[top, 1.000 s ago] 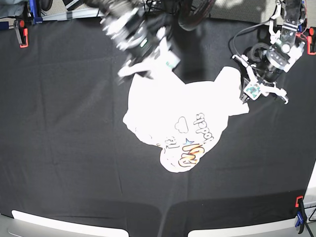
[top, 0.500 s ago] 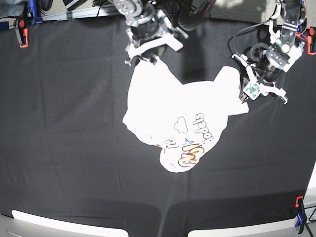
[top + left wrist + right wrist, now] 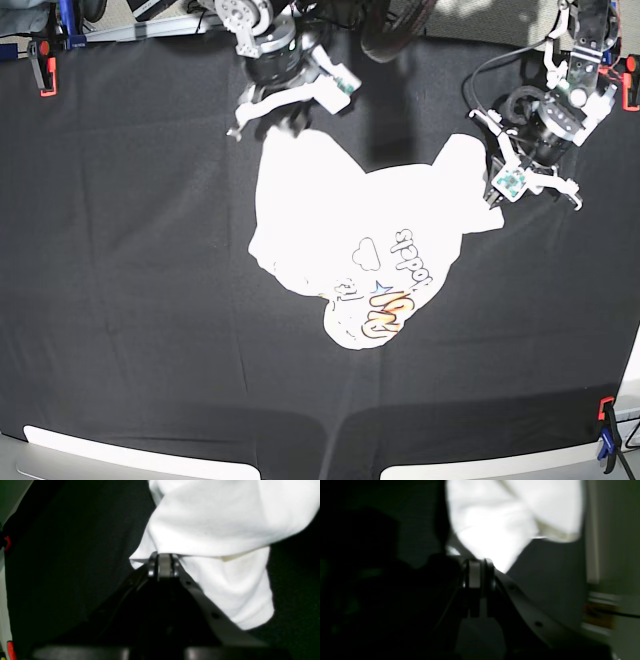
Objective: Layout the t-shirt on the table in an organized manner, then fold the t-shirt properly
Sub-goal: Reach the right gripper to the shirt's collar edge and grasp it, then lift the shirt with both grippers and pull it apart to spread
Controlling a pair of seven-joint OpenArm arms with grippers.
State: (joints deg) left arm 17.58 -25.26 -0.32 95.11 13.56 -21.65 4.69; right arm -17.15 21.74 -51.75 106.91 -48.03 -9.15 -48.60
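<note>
- The left end effector pinches the crumpled white cotton t-shirt [image 3: 350,235]; the right end effector [image 3: 477,573] is still closing.
- Best to draw them apart evenly over the black cloth table [image 3: 130,250].

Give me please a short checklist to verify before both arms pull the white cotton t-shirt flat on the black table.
1. Left gripper shut on the white cotton t-shirt: ok, jaws closed on a cloth edge in the left wrist view.
2. Right gripper shut: not quite, jaws still closing.
3. Right gripper holding cloth: cannot tell, the right wrist view is blurred and the cloth only appears just behind the tips.
4. T-shirt laid flat: not ok, it is bunched and the coloured lettering is creased.
5. T-shirt fully on the black cloth table: not ok, the left gripper holds part of it up.
</note>
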